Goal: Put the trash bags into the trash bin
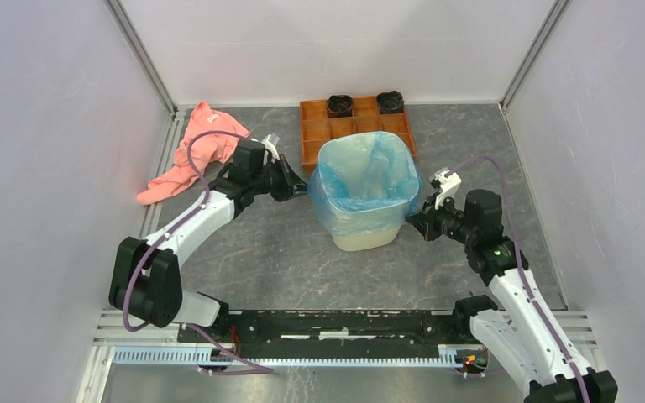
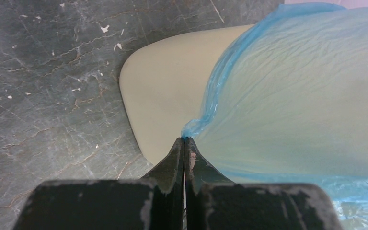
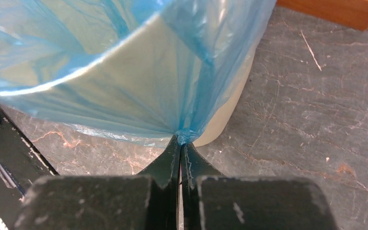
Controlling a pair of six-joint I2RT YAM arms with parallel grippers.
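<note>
The beige trash bin [image 1: 368,238] stands upright mid-table. The light-blue trash bag [image 1: 361,172] lines it, its mouth folded over the rim and down the outer walls. My left gripper [image 1: 301,186] is shut on the bag's edge at the bin's left side; the left wrist view shows the film [image 2: 292,96] pinched at the fingertips [image 2: 184,140] over the bin wall [image 2: 167,96]. My right gripper [image 1: 416,220] is shut on the bag's edge at the bin's right side; the right wrist view shows the film [image 3: 124,86] bunched at the tips [image 3: 180,139], with the bin [image 3: 230,110] behind.
An orange-brown compartment tray [image 1: 319,126] with two black items [image 1: 340,105] lies just behind the bin. A salmon-pink cloth [image 1: 193,151] lies at the back left near the left arm. Grey walls enclose the table on three sides.
</note>
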